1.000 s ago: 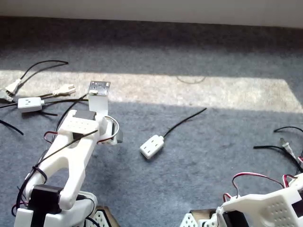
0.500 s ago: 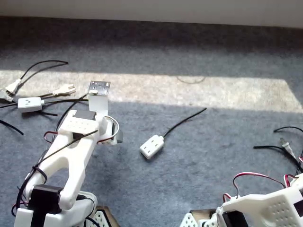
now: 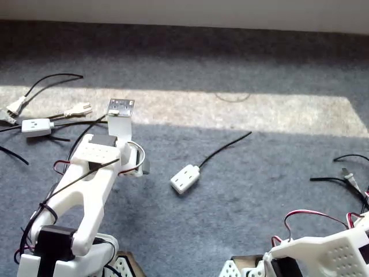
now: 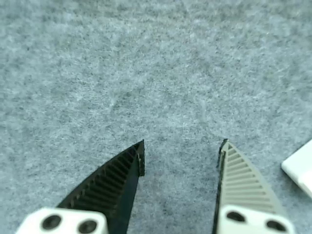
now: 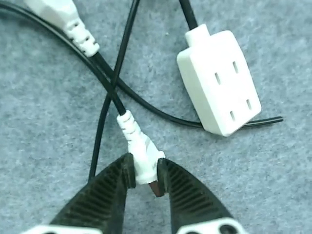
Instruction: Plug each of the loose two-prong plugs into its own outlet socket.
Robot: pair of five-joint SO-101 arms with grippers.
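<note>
Noted: right gripper [image 5: 145, 171] on a two-prong plug [image 5: 139, 146], left gripper [image 4: 182, 146] idle.
We see the right jaws nearly closed, pinching the white plug's body (one dark prong shows between them); it lies on grey carpet [image 5: 44, 122] near a white outlet block [image 5: 219, 80], black cords [image 5: 109, 92] crossing between. The left one is partly open, holding nothing, above bare carpet.

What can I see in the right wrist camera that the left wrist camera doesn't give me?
Right wrist view: the right gripper shut on a white plug, beside a white outlet block, a second plug and crossing black cords. Left wrist view: the left gripper open over the carpet, with a white corner of something at the frame's edge. Both: the same grey carpet underneath.
</note>
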